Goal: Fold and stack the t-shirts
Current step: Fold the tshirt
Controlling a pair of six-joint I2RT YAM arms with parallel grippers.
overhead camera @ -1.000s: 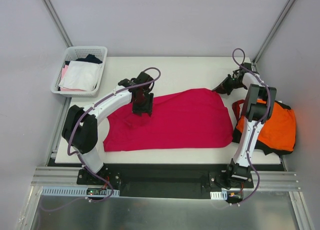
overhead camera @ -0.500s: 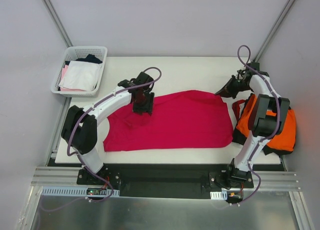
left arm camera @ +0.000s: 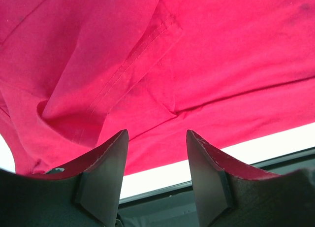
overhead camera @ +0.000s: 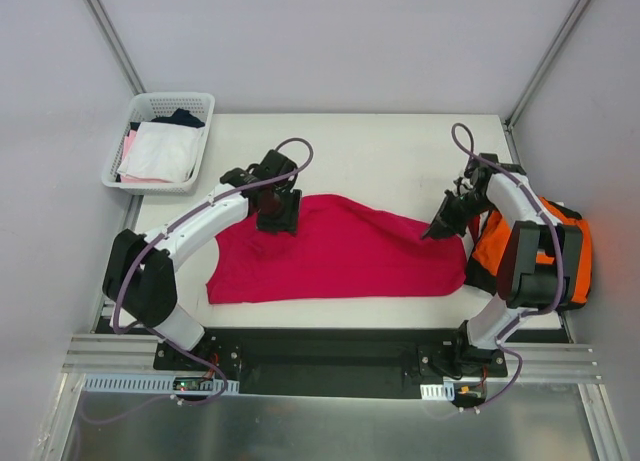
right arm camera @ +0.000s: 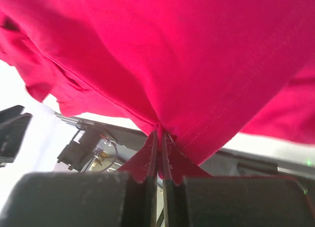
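The crimson t-shirt lies spread across the middle of the table, its right far part lifted and drawn inward. My right gripper is shut on a pinch of that cloth; the right wrist view shows the fabric bunching into the closed fingertips. My left gripper hovers over the shirt's far left part, open, with nothing between its fingers; a sleeve seam lies under it. The orange t-shirt sits crumpled at the table's right edge, with dark cloth under its near side.
A white mesh basket holding white and pink garments stands off the table's far left corner. Slanted frame posts rise at both far corners. The right arm's upper link stands over the orange shirt.
My right gripper has carried the shirt's far right corner toward the near side, lifting that edge. The left gripper has shifted slightly left and stays open.
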